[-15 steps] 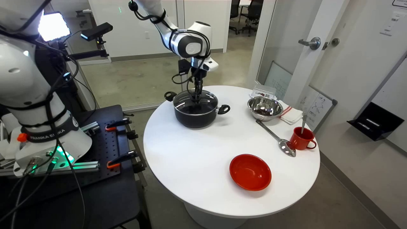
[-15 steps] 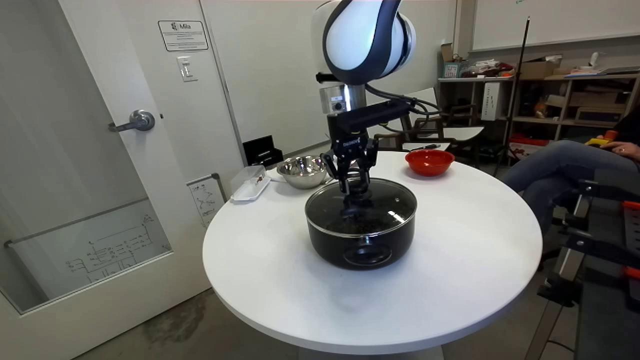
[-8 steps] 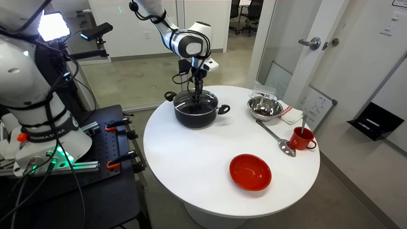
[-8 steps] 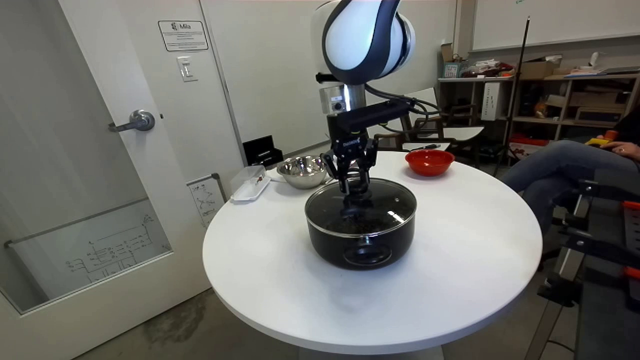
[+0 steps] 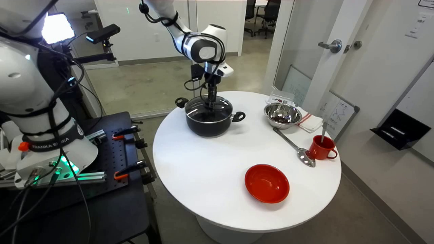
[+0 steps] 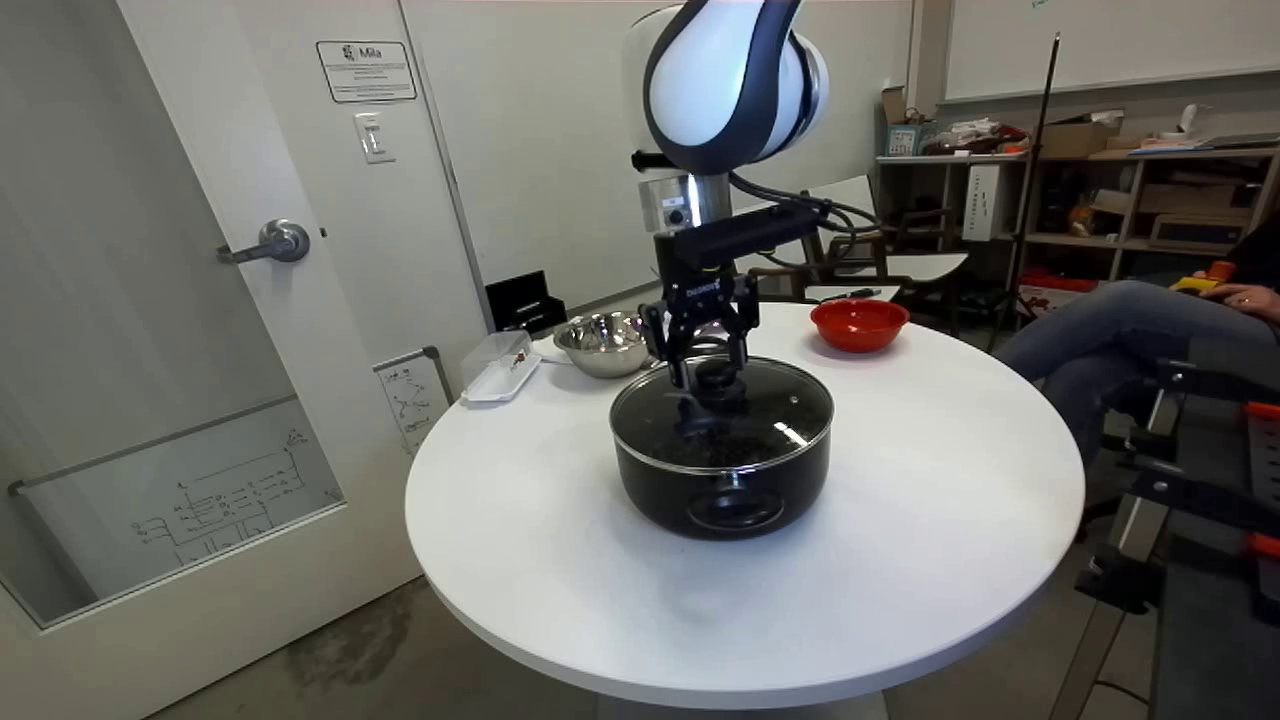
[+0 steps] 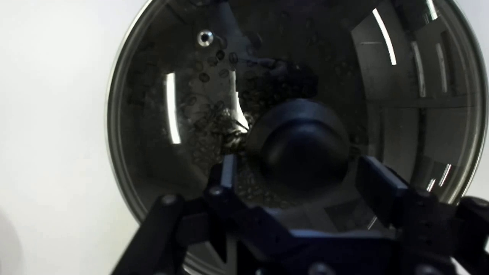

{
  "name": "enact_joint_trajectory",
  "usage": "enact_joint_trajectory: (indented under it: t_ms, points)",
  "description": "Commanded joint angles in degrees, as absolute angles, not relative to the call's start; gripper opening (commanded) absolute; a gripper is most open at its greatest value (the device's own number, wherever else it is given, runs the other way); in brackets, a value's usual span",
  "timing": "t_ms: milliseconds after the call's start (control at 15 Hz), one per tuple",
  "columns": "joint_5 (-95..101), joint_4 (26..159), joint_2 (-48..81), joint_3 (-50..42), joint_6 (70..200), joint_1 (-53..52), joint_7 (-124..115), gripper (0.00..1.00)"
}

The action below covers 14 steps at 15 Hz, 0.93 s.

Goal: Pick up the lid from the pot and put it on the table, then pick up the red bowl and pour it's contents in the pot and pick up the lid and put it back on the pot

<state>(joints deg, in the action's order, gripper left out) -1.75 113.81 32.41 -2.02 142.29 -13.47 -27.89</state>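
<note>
Your gripper (image 7: pixel 300 164) stood wide, fingers (image 7: pixel 229 172) either side of the black knob (image 7: pixel 301 141), gap on both sides in the wrist view; you held nothing and no contact showed. Directly below the gripper: lid (image 6: pixel 745 430), seated level on the pot (image 5: pixel 207 128). Through it, under the gripper, some bean-like bits (image 7: pixel 214 133) were visible. Across the bench (image 5: pixel 203 162), well apart from the gripper, the red bowl (image 5: pixel 267 184) sat upright, no contents seen inside. Going by that, pour looked done and lid looked back in place, so the first lid removal presumably was too. All you probably had left: raise the gripper straight up past the knob and clear out, without snagging it. Also well apart from the gripper, not needed: steel bowl (image 5: pixel 283 115), red mug (image 5: pixel 322 148).
</note>
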Motion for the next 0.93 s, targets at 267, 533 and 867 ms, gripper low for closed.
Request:
enact_joint_trajectory:
  t_ms: [267, 533, 867]
  points:
    - [-2.7, 113.8, 30.0, -0.3, 140.5, -12.6, -25.4, 1.0]
    - [-3.6, 116.3, 24.1, 1.1, 139.2, -12.4, -24.0, 1.0]
    - [-0.7, 119.5, 16.1, 0.3, 136.8, -13.2, -26.9, 1.0]
